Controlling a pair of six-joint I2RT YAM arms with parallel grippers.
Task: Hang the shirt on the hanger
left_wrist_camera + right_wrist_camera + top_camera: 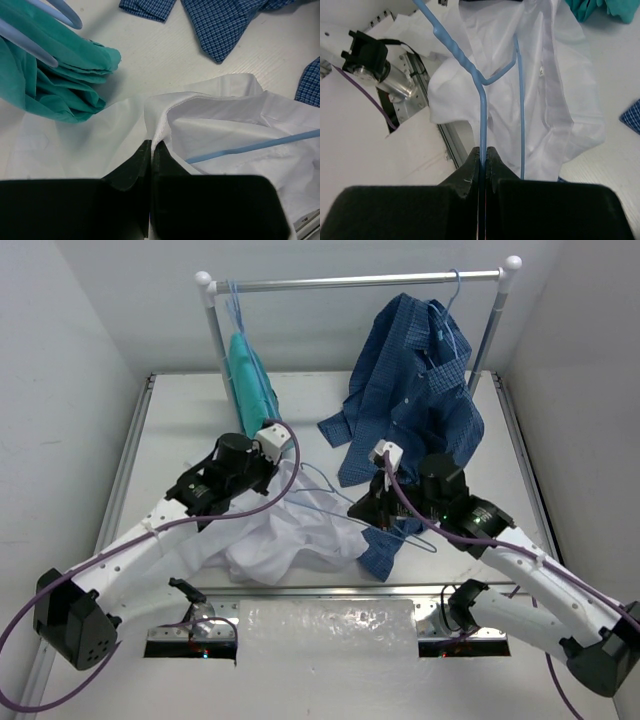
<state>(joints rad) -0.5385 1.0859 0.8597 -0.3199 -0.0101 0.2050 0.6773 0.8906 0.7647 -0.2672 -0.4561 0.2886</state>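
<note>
Left gripper: the jaws are pressed together on a stitched edge of the shirt, with no gap showing between the fingers. How much cloth lies between them is hidden by the fingers themselves.

Right gripper: the jaws are closed tight on a straight run of the hanger wire, which rises from between the fingertips to a bend. From there a twisted neck runs up and to the left, and it is cut off by the top edge of the right wrist view, so the hook is not seen. A second run of wire passes just beside the right finger over the white cloth. Its lower end is hidden behind the gripper body.

In the left wrist view only a short stretch of pale-blue wire shows. It crosses inside a fold of the shirt, and both its ends are out of sight.

In the top view the right gripper's fingertips are in plain sight. The shirt lies crumpled on the table between the two arms, near the front edge. Its sleeves cannot be told apart from the body. Only thin loops of the hanger show on and beside the cloth.

Behind, a dark blue checked shirt hangs from the rail. Its lower part trails on the table and passes under the right arm. A teal-green garment hangs at the rail's left end.
</note>
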